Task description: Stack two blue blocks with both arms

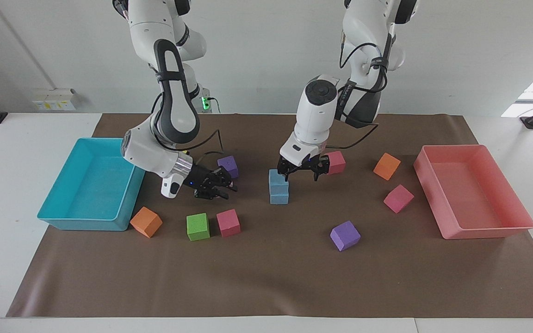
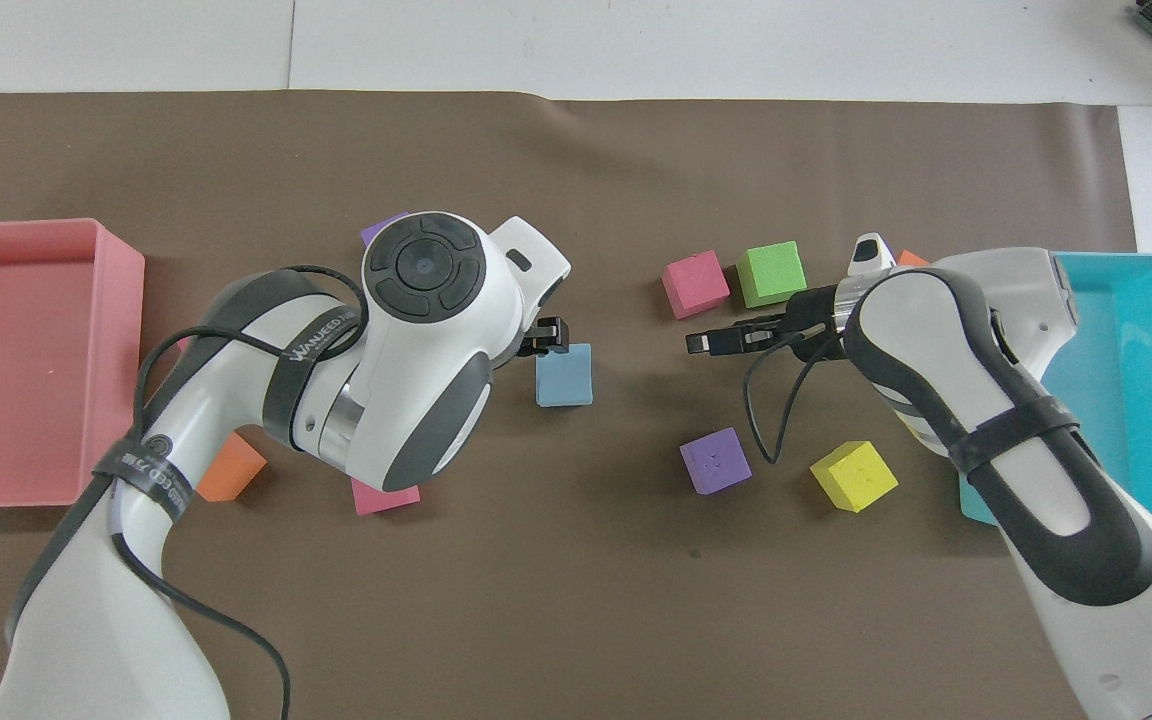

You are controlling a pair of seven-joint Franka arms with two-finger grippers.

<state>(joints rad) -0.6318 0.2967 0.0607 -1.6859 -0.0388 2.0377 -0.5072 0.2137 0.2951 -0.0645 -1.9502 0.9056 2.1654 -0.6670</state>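
The two blue blocks stand stacked in the middle of the brown mat, the upper one (image 1: 278,177) on the lower one (image 1: 279,196). From overhead only the top of the stack (image 2: 565,375) shows. My left gripper (image 1: 300,175) is open and empty. It hangs just beside the upper block, toward the left arm's end, apart from it. My right gripper (image 1: 226,187) is open and empty, low over the mat between the stack and the turquoise tray. It also shows in the overhead view (image 2: 704,343).
A turquoise tray (image 1: 86,224) sits at the right arm's end and a pink tray (image 1: 488,231) at the left arm's end. Loose cubes lie around: purple (image 1: 228,165) (image 1: 345,235), pink (image 1: 228,222) (image 1: 398,198), green (image 1: 198,226), orange (image 1: 146,222) (image 1: 387,165), yellow (image 2: 854,476).
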